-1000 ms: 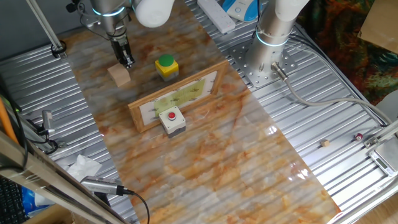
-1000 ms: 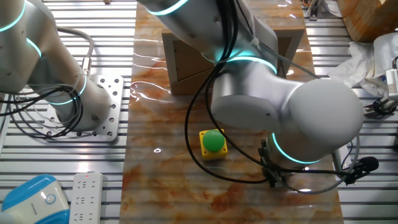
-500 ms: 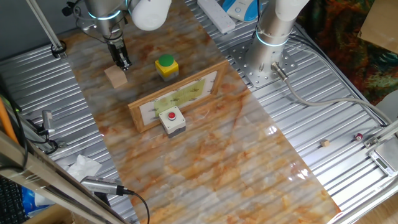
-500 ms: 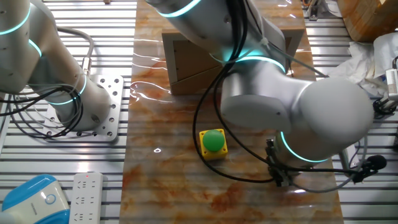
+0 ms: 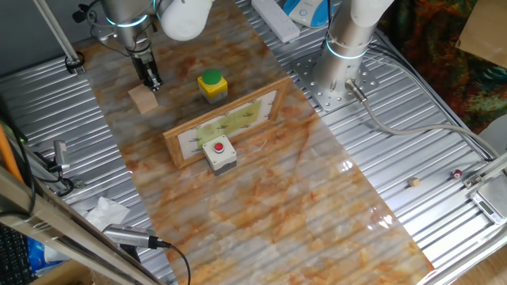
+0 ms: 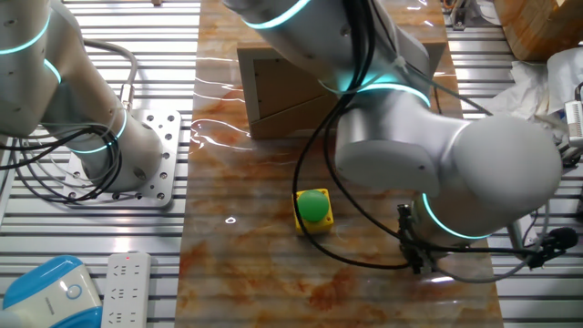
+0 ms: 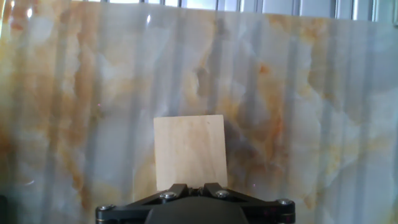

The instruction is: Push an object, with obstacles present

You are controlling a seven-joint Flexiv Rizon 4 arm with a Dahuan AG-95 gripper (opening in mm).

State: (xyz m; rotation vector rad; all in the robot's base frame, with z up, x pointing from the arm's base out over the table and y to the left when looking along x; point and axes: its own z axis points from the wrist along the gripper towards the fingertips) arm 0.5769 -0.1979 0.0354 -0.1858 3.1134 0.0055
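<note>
The object, a plain light-tan wooden cube (image 5: 143, 100), rests on the marbled mat near its far left end. In the hand view the cube (image 7: 189, 151) sits directly in front of my gripper (image 7: 189, 186), whose fingers are shut together and touch its near face. My gripper (image 5: 150, 79) stands upright just right of the cube. The obstacles lie to the right: a yellow box with green button (image 5: 211, 85), a long wooden-framed panel (image 5: 226, 125) and a grey box with red button (image 5: 219, 153). In the other fixed view my arm hides the cube.
Ribbed metal table (image 5: 47, 119) borders the mat on the left, close to the cube. A crumpled tissue (image 5: 104, 212) and cables lie at the front left. The arm's base (image 5: 348, 47) and a power strip (image 5: 277, 20) stand at the back.
My gripper has moved left and slightly toward the front along the mat, and the cube has slid ahead of it toward the mat's left edge. The obstacles have not moved.
</note>
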